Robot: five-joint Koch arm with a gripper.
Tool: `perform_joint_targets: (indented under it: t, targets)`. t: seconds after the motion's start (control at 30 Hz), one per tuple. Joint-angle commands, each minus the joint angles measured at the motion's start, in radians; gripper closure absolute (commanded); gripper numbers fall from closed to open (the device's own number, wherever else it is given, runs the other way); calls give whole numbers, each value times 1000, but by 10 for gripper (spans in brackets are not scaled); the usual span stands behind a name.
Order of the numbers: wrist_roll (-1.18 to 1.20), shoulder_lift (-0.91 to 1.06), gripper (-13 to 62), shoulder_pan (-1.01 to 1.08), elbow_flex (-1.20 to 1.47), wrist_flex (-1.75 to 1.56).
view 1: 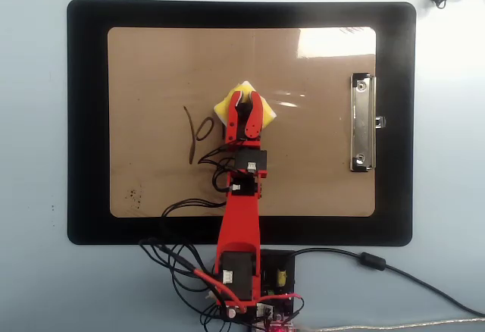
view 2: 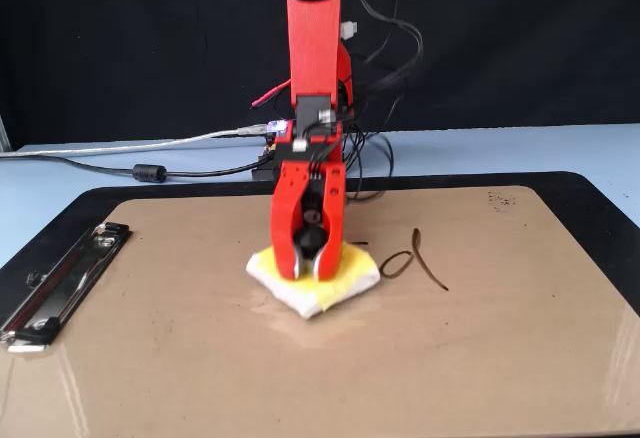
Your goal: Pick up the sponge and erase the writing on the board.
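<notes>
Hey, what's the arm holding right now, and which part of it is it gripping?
The gripper holds the yellow sponge, its jaws closed on the black knob at the sponge's middle, pressing it flat on the board.

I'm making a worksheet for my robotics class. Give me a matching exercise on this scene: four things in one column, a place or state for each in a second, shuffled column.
Things:
1. sponge
2. writing
3. metal clip
4. tool

Places or states (overhead view):
A. on the board's right short edge
B. shut on the sponge's knob
C. dark strokes left of the sponge
D. yellow, lying on the board under the tool

Pairs: 1-D, 2-C, 3-A, 4-B
</notes>
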Motion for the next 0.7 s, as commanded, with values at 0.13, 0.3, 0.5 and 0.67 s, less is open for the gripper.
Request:
perform_joint_targets:
  t: [0.13,0.3,0.5,0.67]
  targets:
    - [-14,410,573,-11,336,204]
    - [-12,781,573,-14,518,419]
    - [-12,374,573,-12,124,436]
    - [-20,86,573,-18,-91,359]
